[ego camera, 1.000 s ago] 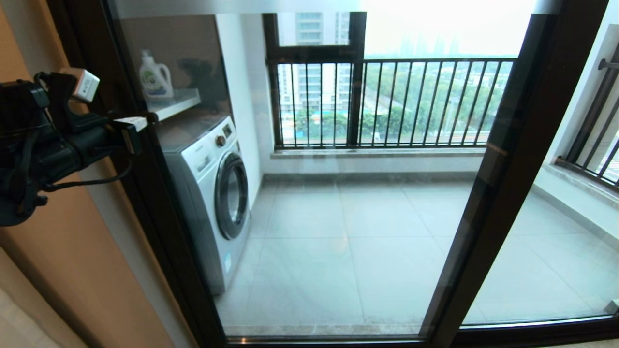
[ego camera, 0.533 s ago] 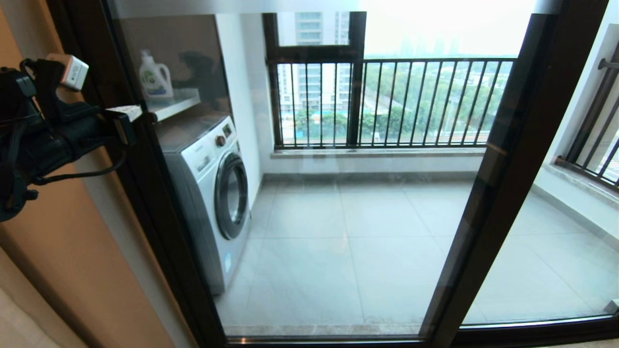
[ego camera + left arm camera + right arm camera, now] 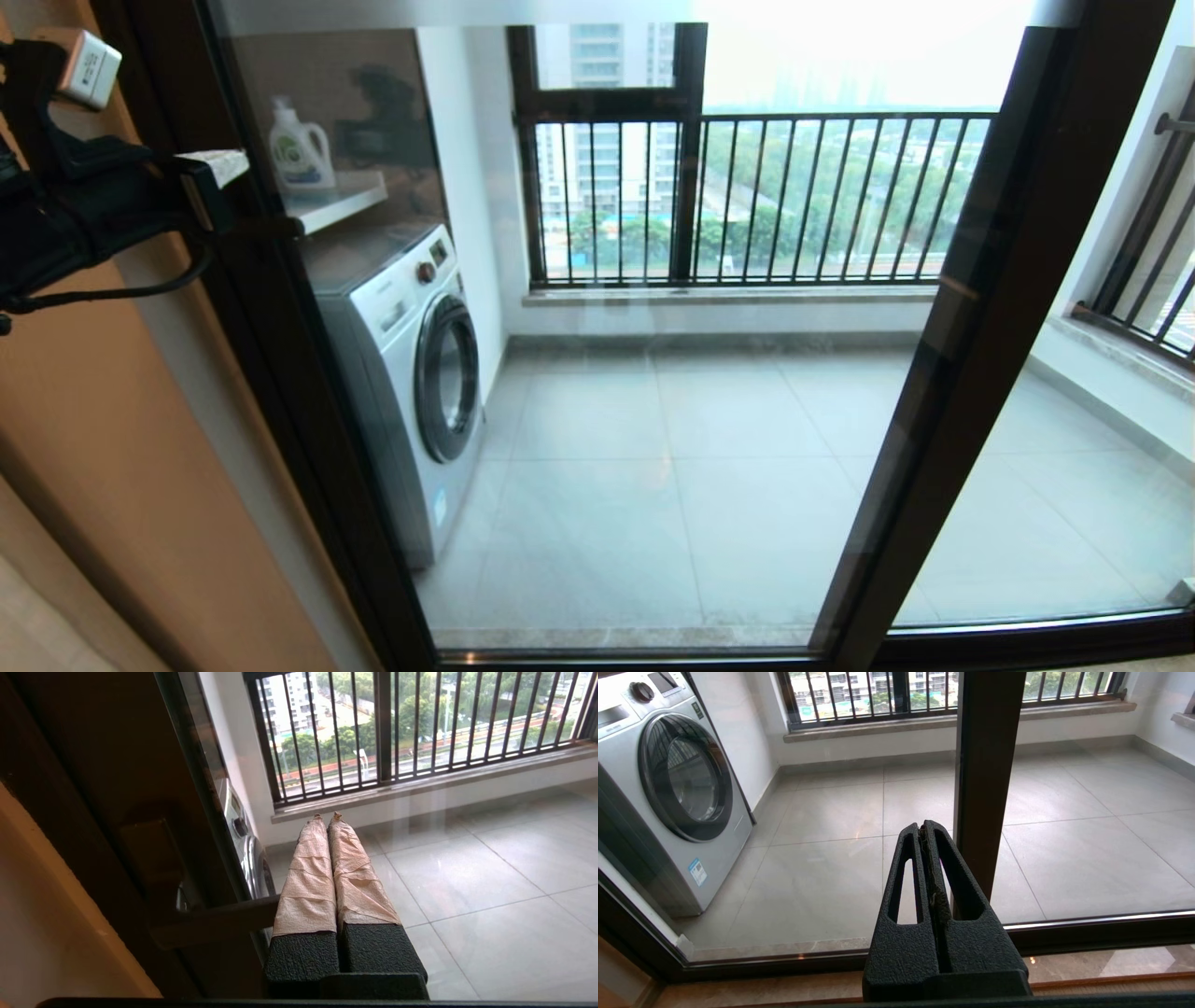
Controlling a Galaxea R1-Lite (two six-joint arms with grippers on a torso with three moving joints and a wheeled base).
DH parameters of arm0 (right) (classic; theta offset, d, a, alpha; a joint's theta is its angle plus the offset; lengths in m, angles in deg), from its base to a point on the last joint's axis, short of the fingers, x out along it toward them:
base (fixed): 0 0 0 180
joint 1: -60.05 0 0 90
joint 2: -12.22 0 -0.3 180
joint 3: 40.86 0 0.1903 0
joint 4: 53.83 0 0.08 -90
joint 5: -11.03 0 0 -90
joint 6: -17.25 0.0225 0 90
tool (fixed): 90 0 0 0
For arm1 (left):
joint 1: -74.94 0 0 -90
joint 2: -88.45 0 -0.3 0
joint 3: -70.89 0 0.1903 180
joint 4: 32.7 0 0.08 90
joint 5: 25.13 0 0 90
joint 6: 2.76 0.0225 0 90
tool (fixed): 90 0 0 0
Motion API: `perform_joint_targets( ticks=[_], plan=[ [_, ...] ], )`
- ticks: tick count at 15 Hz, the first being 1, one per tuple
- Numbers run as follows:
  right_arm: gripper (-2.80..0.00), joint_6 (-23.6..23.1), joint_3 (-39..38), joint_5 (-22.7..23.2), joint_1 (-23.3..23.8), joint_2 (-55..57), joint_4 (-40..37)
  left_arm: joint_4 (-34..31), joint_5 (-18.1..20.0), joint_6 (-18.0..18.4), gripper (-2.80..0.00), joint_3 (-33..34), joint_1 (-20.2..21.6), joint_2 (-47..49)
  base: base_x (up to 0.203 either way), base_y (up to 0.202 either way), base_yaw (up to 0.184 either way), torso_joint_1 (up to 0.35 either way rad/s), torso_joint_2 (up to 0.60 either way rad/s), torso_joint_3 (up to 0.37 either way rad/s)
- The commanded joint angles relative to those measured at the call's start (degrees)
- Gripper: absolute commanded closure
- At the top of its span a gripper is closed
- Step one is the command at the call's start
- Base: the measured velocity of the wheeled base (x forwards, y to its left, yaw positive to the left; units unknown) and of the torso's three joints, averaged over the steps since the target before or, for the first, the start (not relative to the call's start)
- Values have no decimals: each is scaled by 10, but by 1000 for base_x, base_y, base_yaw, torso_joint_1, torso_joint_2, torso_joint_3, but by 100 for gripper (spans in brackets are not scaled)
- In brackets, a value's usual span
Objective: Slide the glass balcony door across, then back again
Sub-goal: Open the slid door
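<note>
The glass balcony door (image 3: pixel 308 439) fills the head view, its dark left stile against the tan wall and its right stile (image 3: pixel 971 336) overlapping a second glass panel. A dark handle bar (image 3: pixel 210 921) juts from the left stile, also seen in the head view as the handle bar (image 3: pixel 271 227). My left gripper (image 3: pixel 217 173) hangs at the upper left, just above and left of that bar, apart from it. Its tape-wrapped fingers (image 3: pixel 308 872) are shut on nothing. My right gripper (image 3: pixel 924 833) is shut and empty, low in front of the right stile (image 3: pixel 985 765).
Behind the glass stand a washing machine (image 3: pixel 411 373), a shelf with a detergent bottle (image 3: pixel 301 149) and the black-barred railing window (image 3: pixel 756 196). The tan wall (image 3: pixel 112 485) lies left of the door. The door's floor track (image 3: pixel 1087 938) runs below.
My left gripper has risen and drawn back to the left, away from the handle bar it was reaching. The door itself has not visibly moved.
</note>
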Motion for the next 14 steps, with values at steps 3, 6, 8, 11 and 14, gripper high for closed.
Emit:
perform_joint_targets(
  ticks=[3,6,8,11,14],
  plan=[
    [0,0,-6,0,0,1,0,7,-5,-1,0,-42,1,88,0,0,0,0,0,0],
    [0,0,-7,0,0,1,0,8,-6,-1,0,-61,7,122,0,0,0,0,0,0],
    [0,0,-7,1,0,1,0,8,-6,0,0,-59,9,123,0,0,0,0,0,0],
    [0,0,-6,0,0,1,0,9,-7,3,0,-44,18,121,0,0,0,0,0,0],
    [0,0,-7,0,0,1,0,10,-5,5,0,-20,29,120,0,0,0,0,0,0]
  ],
)
